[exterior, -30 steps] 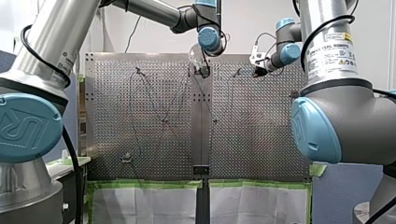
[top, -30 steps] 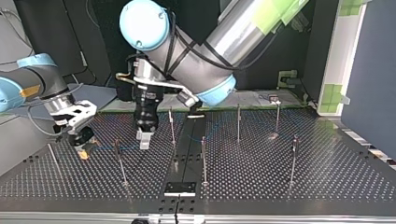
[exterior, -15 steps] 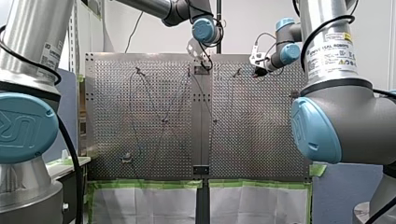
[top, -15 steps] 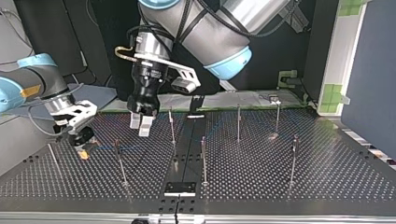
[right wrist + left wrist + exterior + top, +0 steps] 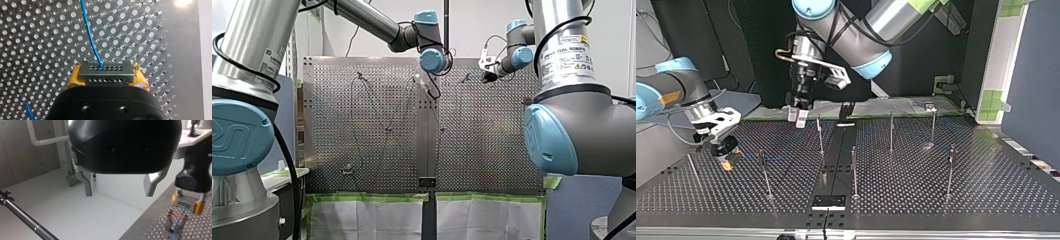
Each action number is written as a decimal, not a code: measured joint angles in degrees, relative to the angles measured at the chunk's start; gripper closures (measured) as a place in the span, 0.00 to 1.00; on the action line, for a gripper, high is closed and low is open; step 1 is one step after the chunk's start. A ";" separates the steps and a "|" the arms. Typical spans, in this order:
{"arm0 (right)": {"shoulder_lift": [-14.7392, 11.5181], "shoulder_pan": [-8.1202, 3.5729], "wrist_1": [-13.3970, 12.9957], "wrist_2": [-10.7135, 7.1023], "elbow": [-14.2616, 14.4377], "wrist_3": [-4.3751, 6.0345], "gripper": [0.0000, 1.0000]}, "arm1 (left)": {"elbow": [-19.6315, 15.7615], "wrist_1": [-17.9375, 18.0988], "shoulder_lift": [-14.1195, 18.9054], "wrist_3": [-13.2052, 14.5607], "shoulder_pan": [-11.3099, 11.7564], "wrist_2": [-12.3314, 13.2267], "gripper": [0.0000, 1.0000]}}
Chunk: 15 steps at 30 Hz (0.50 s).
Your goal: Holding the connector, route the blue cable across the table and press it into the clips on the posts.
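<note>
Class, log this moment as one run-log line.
right gripper: shut on connector | blue cable: runs from connector over table | left gripper: open, empty

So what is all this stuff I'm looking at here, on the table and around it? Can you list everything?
table: one, perforated metal, under everything.
posts: about seven, thin dark metal, upright across the table.
connector: one, grey, high over the table.
blue cable: one, blue, running from the connector over the table.
green tape: strips, green, along the table's near edge in the front view.
my left gripper: one, black with metal fingers, open, high above the table's edge.
my right gripper: one, yellow pads, shut on the connector.
</note>
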 joint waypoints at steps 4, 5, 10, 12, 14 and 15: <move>0.00 0.03 0.00 0.05 0.00 0.00 1.00 | -2.07 2.08 -0.01 1.10 -0.14 -0.01 0.00; 0.00 0.02 0.00 0.06 0.00 0.00 1.00 | -2.55 2.55 -0.01 1.36 -0.17 -0.01 0.00; 0.00 -0.02 0.00 0.08 0.00 0.01 1.00 | -5.52 5.53 -0.01 2.38 -0.30 0.04 0.00; 0.00 -0.07 0.00 0.12 0.00 0.05 1.00 | -6.72 6.69 -0.02 3.23 -0.31 0.02 0.00; 0.00 -0.16 0.00 0.21 0.00 0.13 1.00 | -7.77 7.79 -0.02 4.08 -0.32 0.00 0.00; 0.00 -0.20 0.00 0.25 0.01 0.16 1.00 | -8.54 8.51 -0.02 4.59 -0.32 -0.01 0.00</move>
